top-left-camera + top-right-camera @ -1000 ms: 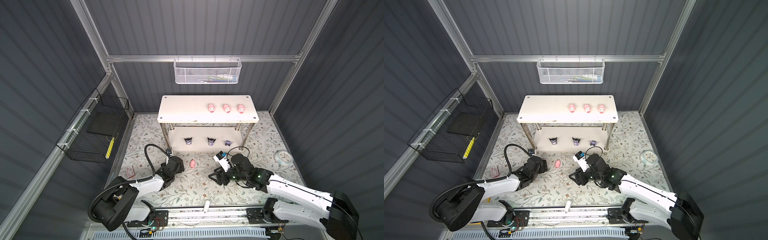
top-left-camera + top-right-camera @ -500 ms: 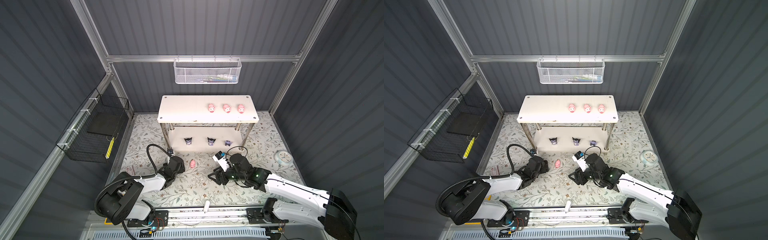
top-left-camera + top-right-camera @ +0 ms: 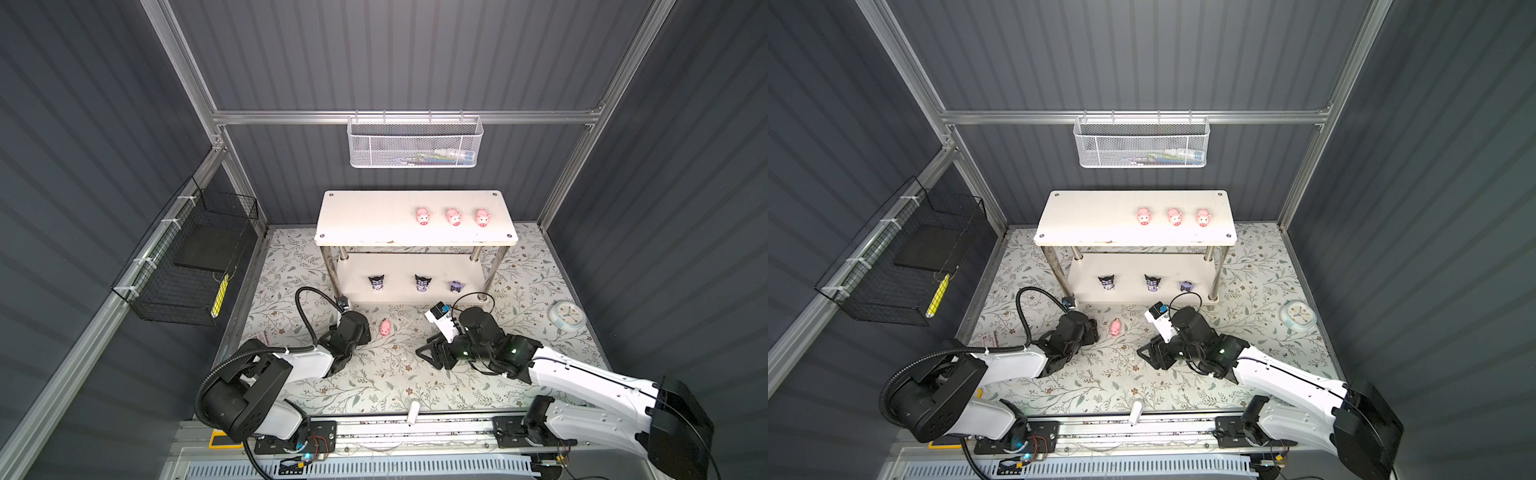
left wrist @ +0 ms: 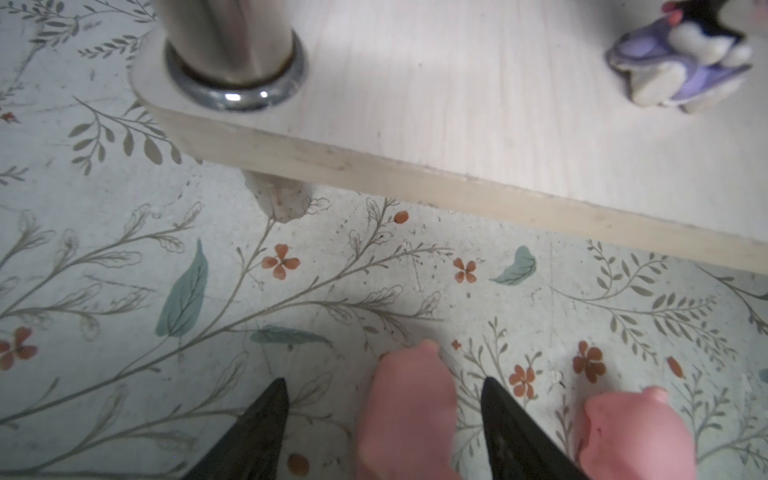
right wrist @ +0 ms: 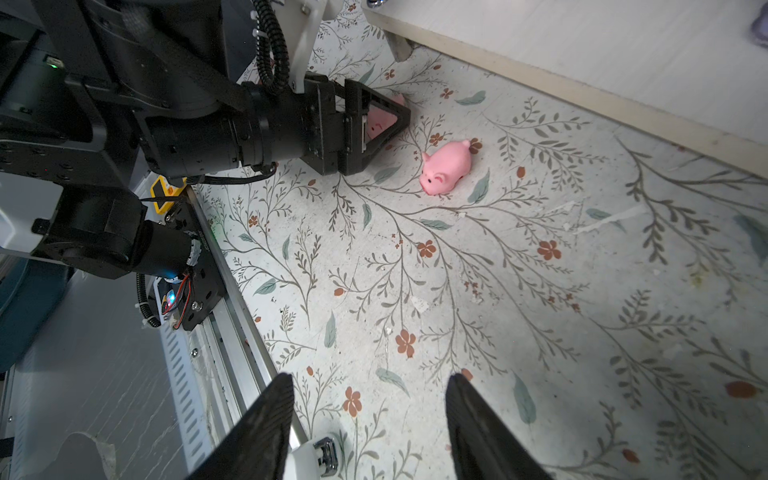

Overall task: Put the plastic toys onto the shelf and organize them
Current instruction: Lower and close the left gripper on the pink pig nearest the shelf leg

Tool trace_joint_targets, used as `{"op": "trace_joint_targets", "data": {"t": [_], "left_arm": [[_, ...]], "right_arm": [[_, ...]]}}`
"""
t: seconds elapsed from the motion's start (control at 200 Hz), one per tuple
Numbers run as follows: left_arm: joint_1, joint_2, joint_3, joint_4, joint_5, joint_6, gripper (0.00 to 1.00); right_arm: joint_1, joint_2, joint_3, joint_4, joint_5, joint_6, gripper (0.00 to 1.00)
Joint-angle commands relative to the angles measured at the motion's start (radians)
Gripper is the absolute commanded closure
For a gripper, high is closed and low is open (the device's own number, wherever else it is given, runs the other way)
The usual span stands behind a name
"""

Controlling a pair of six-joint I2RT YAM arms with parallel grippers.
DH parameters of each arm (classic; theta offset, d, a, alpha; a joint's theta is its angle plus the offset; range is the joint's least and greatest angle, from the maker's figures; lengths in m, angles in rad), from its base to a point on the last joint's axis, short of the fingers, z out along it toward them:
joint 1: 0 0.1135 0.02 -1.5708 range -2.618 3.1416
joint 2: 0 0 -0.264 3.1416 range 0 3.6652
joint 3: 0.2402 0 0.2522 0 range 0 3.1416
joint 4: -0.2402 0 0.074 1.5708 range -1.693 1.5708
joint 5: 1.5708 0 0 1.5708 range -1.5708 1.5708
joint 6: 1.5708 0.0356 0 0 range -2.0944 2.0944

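The left tool (image 4: pixel 384 386) sits low on the flowery bench (image 3: pixel 374 374). Its fingers are apart with a pink pig (image 4: pixel 409 411) between them, and a gap shows on one side. A second pink pig (image 5: pixel 446 166) stands just beside it, near the front edge of the shelf (image 3: pixel 374 224). Three more pigs (image 3: pixel 454 216) line the right part of the top board, and the left part is bare. Three black-eared toys (image 3: pixel 422 282) stand on the bottom board. The right tool (image 5: pixel 370 378) has its fingers apart and holds nothing, over open bench. Dark grey ribbed walls (image 3: pixel 415 62) stand all round.
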Motion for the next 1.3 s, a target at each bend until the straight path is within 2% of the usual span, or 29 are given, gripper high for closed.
{"op": "trace_joint_targets", "data": {"t": [0.0,0.53,0.9,1.296], "left_arm": [[0.006,0.018,0.017,0.009,0.014,-0.012,0.28],[0.001,0.013,0.004,0.001,0.023,-0.022,0.52],[-0.001,-0.024,0.002,-0.03,0.014,-0.025,0.62],[-0.001,-0.131,0.01,-0.133,0.02,-0.032,0.65]], "right_arm": [[-0.002,0.008,-0.012,0.013,0.0,0.008,0.39],[-0.004,0.029,-0.007,0.023,0.001,0.011,0.39],[-0.004,0.069,0.0,0.033,-0.004,0.014,0.4],[-0.004,0.106,0.008,0.052,-0.018,0.019,0.4]]}}
